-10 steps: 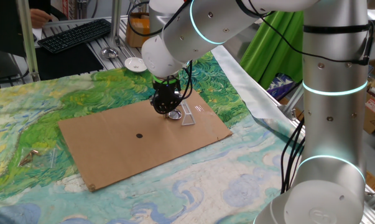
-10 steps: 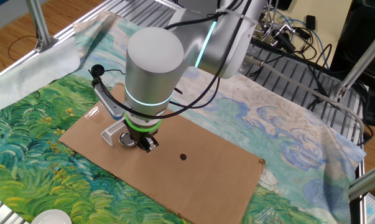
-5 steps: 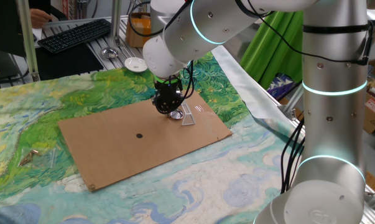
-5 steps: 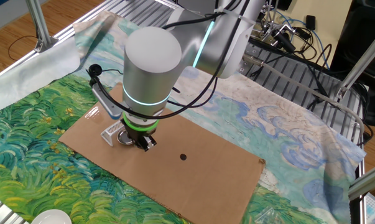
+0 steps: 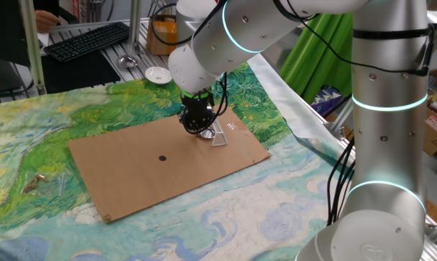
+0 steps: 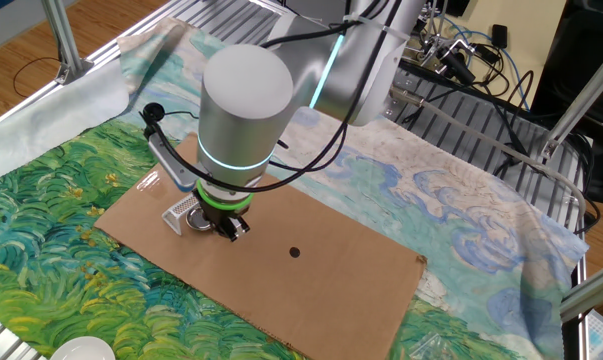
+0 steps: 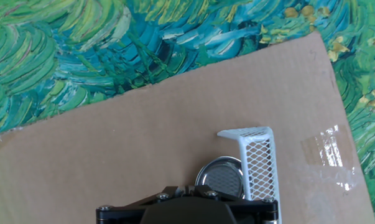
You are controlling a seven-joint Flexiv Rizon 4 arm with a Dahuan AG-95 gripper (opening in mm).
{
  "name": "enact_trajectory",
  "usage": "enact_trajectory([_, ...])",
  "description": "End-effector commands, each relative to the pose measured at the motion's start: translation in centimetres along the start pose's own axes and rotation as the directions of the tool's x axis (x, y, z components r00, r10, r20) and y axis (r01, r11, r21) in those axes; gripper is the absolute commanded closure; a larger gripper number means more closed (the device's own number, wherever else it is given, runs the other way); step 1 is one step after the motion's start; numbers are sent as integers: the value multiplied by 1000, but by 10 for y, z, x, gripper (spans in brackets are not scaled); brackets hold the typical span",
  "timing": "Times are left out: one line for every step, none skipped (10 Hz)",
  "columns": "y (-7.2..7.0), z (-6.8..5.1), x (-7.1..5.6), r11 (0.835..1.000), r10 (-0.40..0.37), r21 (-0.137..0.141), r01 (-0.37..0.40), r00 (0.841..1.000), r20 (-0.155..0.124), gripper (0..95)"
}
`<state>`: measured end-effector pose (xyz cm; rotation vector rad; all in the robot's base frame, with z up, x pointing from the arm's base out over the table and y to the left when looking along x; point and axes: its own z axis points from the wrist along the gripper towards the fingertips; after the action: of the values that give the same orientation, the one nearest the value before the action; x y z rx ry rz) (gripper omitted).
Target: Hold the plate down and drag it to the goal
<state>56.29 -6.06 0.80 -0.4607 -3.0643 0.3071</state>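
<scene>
My claw (image 5: 201,132) was down beside the plate (image 7: 221,177) on the cardboard (image 5: 167,156); I couldn't tell how far its fingers were parted, the tips being hidden under the housing. In the hand view the plate sat tucked into the goal (image 7: 255,162), its rim touching the wedge's mesh wall. A strip of clear tape (image 7: 324,149) lay just beyond the goal. Well apart on the cardboard sat a black dot (image 5: 162,157), and the painted cloth (image 5: 30,145) spread all round.

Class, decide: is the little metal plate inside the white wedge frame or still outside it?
Inside: in the hand view the plate sits in the goal corner, against its mesh wall, beside the claw.
</scene>
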Motion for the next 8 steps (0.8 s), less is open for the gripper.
enact_trajectory([-3,-2,1,1000,-6,7,6,1000,-1,950])
enact_trajectory([-3,-2,1,1000,-3,4,3,1000,-2,950])
enact_trajectory([-3,-2,1,1000,13,-11,-13,1000,-6,950])
enact_trajectory([-3,-2,1,999,24,-26,-24,1000,-11,950])
enact_trajectory([-3,-3,1,999,29,-36,-30,999,-15,950])
enact_trajectory([-2,-4,2,998,36,-42,-37,999,-17,950])
enact_trajectory([-1,-5,2,998,40,-53,-41,999,-22,950])
enact_trajectory([1,-8,3,997,48,-62,-49,999,-26,950])
